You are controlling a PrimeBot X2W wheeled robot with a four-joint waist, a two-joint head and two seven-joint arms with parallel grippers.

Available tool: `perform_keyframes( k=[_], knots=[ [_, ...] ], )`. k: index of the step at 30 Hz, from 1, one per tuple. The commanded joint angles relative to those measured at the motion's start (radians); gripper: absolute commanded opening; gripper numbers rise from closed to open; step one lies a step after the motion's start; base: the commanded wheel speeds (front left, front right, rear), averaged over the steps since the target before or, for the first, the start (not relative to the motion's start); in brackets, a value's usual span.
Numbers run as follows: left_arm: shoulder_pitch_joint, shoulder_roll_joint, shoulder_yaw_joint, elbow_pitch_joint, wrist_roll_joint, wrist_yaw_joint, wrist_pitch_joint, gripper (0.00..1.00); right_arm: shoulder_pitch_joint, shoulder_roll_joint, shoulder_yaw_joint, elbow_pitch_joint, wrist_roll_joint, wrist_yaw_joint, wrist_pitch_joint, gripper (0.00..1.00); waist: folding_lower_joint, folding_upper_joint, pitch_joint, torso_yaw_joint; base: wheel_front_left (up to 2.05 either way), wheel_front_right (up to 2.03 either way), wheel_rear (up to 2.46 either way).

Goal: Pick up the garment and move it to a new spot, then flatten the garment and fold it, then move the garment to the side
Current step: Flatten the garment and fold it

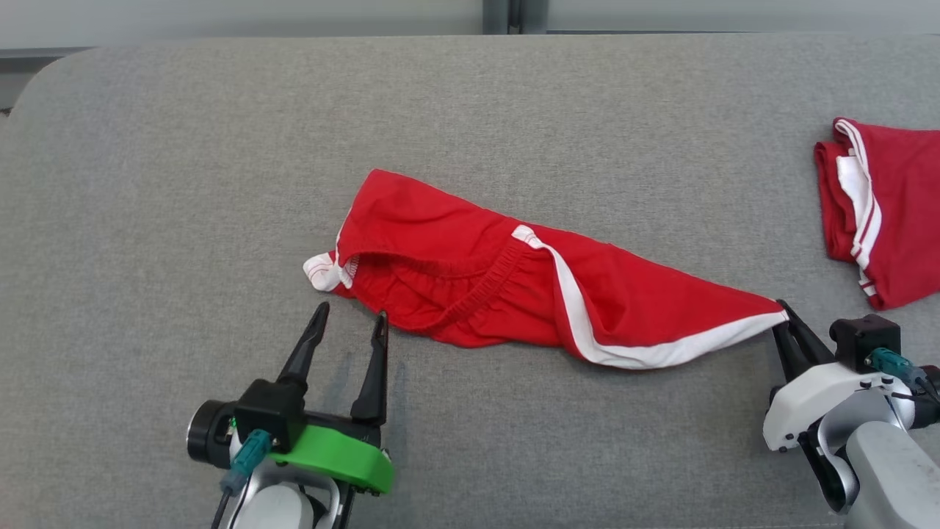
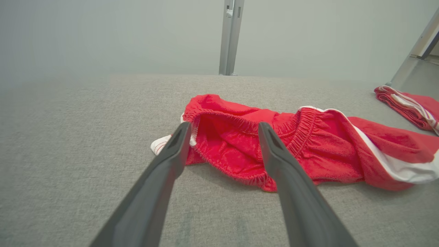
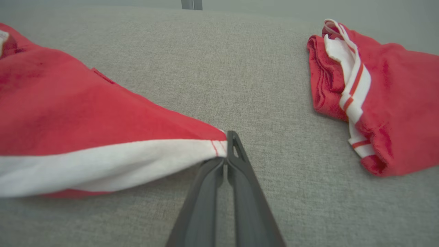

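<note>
The garment (image 1: 514, 275) is a pair of red shorts with white side trim, lying crumpled across the middle of the grey surface. Its elastic waistband opens toward my left gripper (image 1: 351, 322), which stands open just short of the waistband's left end. In the left wrist view the garment (image 2: 308, 144) lies right beyond the left gripper (image 2: 224, 135), whose spread fingers touch nothing. My right gripper (image 1: 784, 314) is shut on the garment's white-trimmed right corner. The right wrist view shows the right gripper (image 3: 227, 151) pinching that corner of the garment (image 3: 85, 130).
A second red garment with white stripes (image 1: 888, 206) lies folded at the right edge, close to the right arm; it also shows as the striped red garment (image 3: 384, 99) and as that same garment (image 2: 408, 106). The grey padded surface (image 1: 220, 147) stretches wide to the left and back.
</note>
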Motion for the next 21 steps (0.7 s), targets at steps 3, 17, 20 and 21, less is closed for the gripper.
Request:
perform_keyframes(
  k=[3,17,20,21],
  knots=[
    [-0.043,0.002,-0.041,0.012,-0.007,-0.017,0.0,1.0,0.003,-0.005,0.009,0.027,0.019,-0.002,0.021,1.0,0.0,0.0,-0.015,-0.056,0.0,0.0,0.0],
    [-0.293,0.003,-0.211,0.272,-0.111,-0.053,0.0,1.0,0.001,0.058,0.007,0.008,-0.002,-0.002,-0.012,1.0,0.0,0.0,0.025,-0.201,0.0,0.0,0.0],
    [-0.357,0.004,-0.239,0.378,-0.16,-0.057,0.0,1.0,-0.004,0.067,0.013,0.003,-0.003,-0.002,-0.014,1.0,0.0,0.0,0.038,-0.23,0.0,0.0,0.0],
    [-0.382,0.004,-0.25,0.414,-0.175,-0.058,0.003,1.0,-0.005,0.07,0.014,0.001,-0.003,-0.002,-0.015,1.0,0.0,0.0,0.042,-0.238,0.0,0.0,0.0]
  ],
)
